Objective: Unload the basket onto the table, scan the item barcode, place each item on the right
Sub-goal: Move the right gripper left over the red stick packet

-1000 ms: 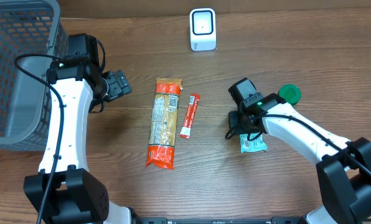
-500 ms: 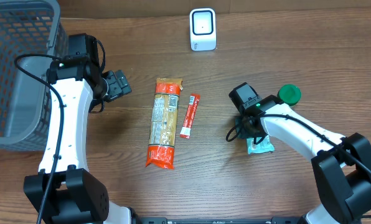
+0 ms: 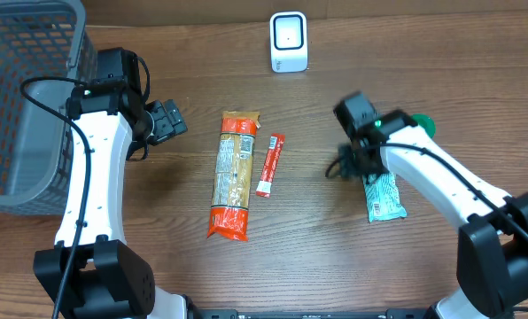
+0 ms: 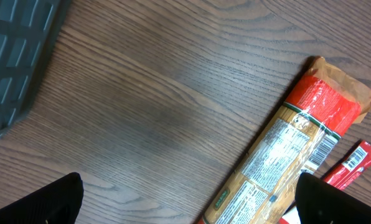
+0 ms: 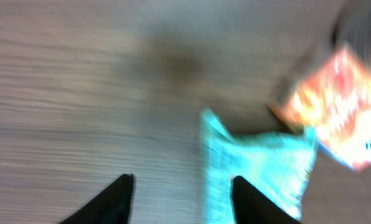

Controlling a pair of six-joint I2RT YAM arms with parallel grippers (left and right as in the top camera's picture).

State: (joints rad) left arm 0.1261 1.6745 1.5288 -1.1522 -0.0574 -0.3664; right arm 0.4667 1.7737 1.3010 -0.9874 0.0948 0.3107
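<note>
Teal packet (image 3: pixel 386 197): flat on the wooden table (image 3: pixel 335 266), below the spread tips of the right gripper (image 5: pixel 182 198), not pinched. Left gripper (image 4: pixel 185 202): spread wide, empty, near the pasta bag (image 3: pixel 231 175). Barcode scanner (image 3: pixel 289 42): far edge, well apart.

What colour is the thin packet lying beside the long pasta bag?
Red, with a white lower end. The thin packet shows best in the overhead view.
</note>
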